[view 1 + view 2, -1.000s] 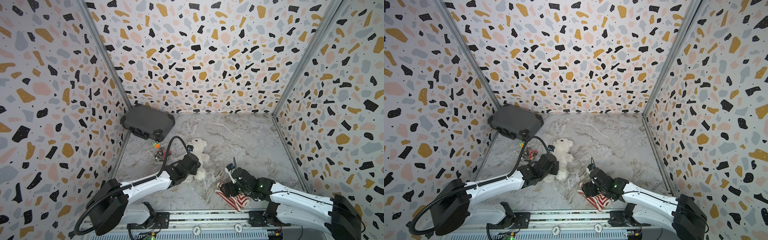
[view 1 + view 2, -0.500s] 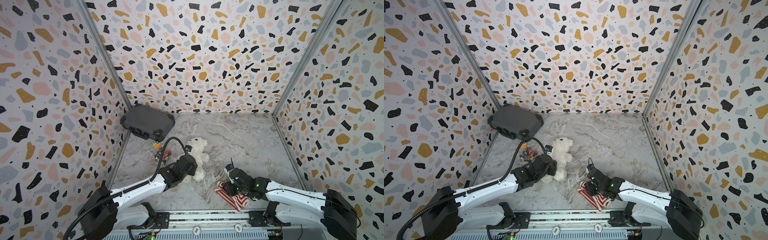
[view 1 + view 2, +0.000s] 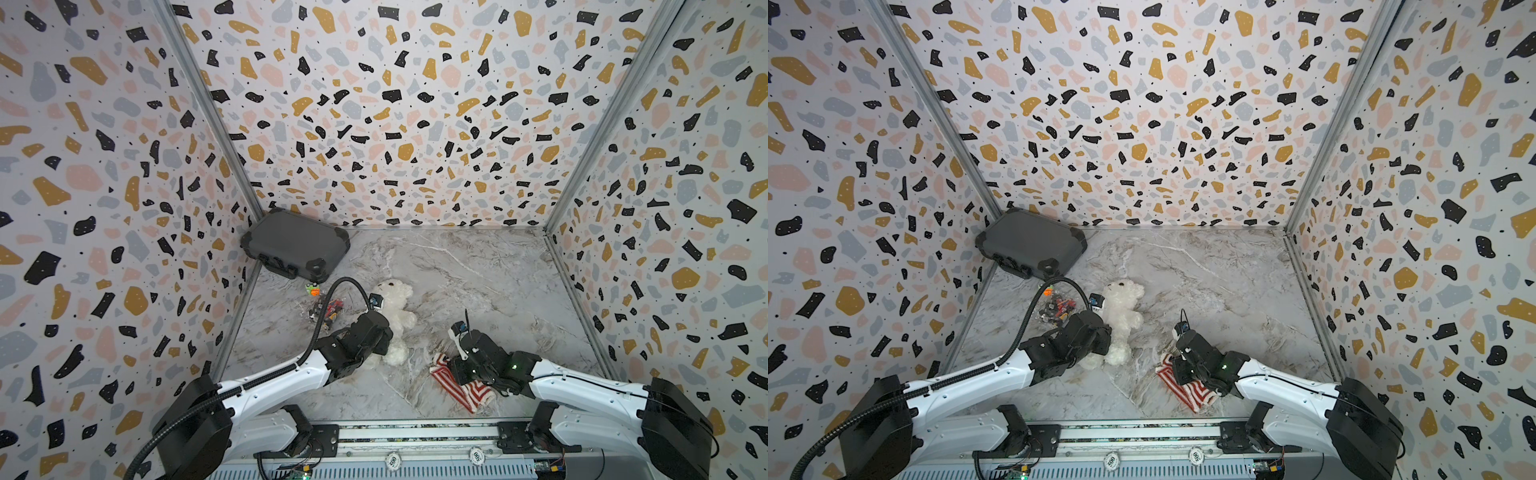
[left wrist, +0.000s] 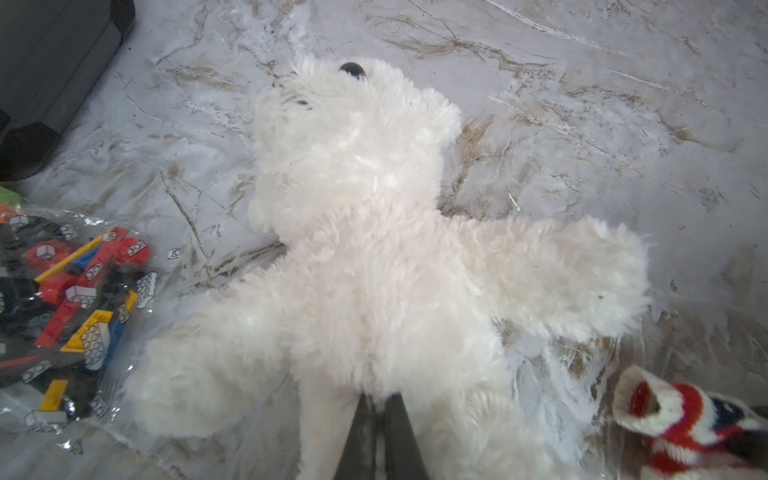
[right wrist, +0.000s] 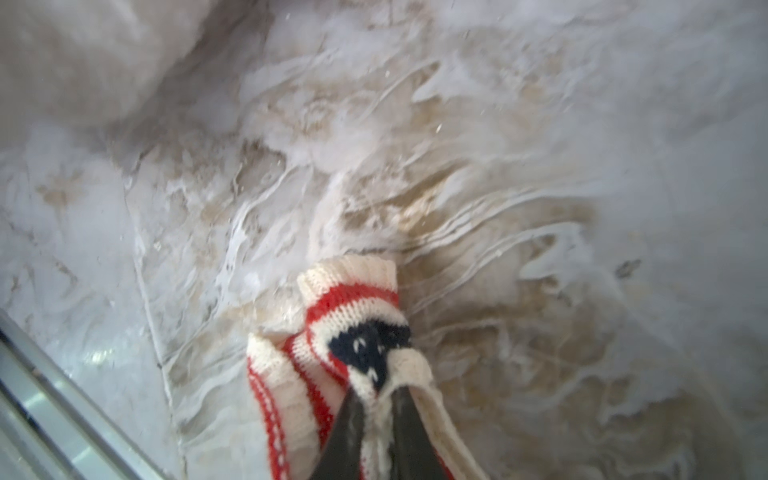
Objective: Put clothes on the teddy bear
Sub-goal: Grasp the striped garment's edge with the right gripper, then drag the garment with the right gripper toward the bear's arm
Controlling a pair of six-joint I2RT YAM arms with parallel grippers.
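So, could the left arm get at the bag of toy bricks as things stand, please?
Probably yes: the bag of toy bricks lies right beside the teddy bear, nothing in between. But the left gripper is shut on the bear's fur, so it would have to let go first.

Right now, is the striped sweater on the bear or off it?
Off. The sweater sits pinched in the right gripper, apart from the bare teddy bear.

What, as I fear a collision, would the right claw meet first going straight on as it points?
Past the striped sweater it pinches, the right claw would likely meet the marble tabletop; the teddy bear lies aside.
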